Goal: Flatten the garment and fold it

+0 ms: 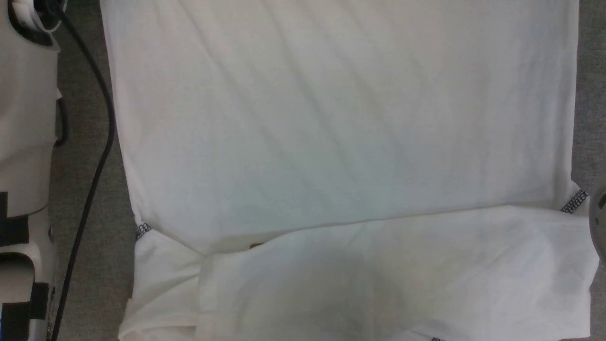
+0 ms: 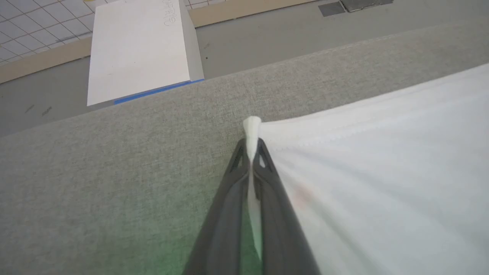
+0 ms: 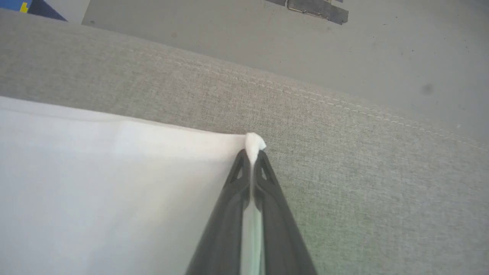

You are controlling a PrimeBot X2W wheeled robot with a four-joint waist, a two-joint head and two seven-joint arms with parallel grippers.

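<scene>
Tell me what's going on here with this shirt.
The robot is folding a white T-shirt spread on a grey cloth-covered surface. Its left gripper is shut on one corner of the shirt, and its right gripper is shut on another corner, each with a small tuft of fabric poking out beyond the jaws. In the head view the shirt lies mostly flat, with a fold line running across its near part.

We see a bench covered in grey woven cloth, with a double line of stitching running along one edge. Beyond its edges lies a smooth grey floor with a dark plate on it. A white box with a blue lower edge stands just past one edge, then a tan strip and pale tiles.
</scene>
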